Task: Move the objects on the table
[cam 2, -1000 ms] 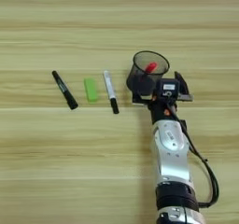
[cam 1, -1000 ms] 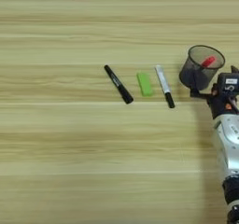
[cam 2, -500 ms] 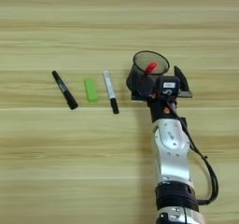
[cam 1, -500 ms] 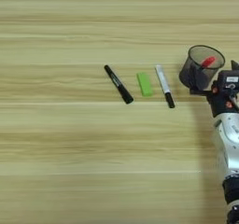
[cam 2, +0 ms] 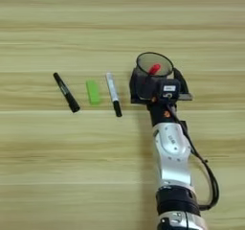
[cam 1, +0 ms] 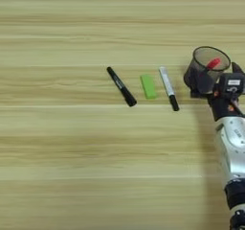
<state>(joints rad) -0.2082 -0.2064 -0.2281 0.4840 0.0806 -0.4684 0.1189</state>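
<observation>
1. The cup (cam 2: 152, 75), red marker (cam 2: 154, 69) inside, stands right of the row; the gripper (cam 2: 154, 86) is seen against its near wall, spread, not pinching.
2. The cup could be tipped by a push, spilling the marker.
3. The white marker (cam 2: 113, 94) nearby could be knocked.

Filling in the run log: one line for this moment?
right hand at mesh cup | red marker inside cup | black marker, green block, white marker on table

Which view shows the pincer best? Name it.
The right eye view: the pincer and the whole silver forearm sit well inside the picture, against the black mesh cup. The left eye view crowds it against the right edge, arm partly cropped.
</observation>
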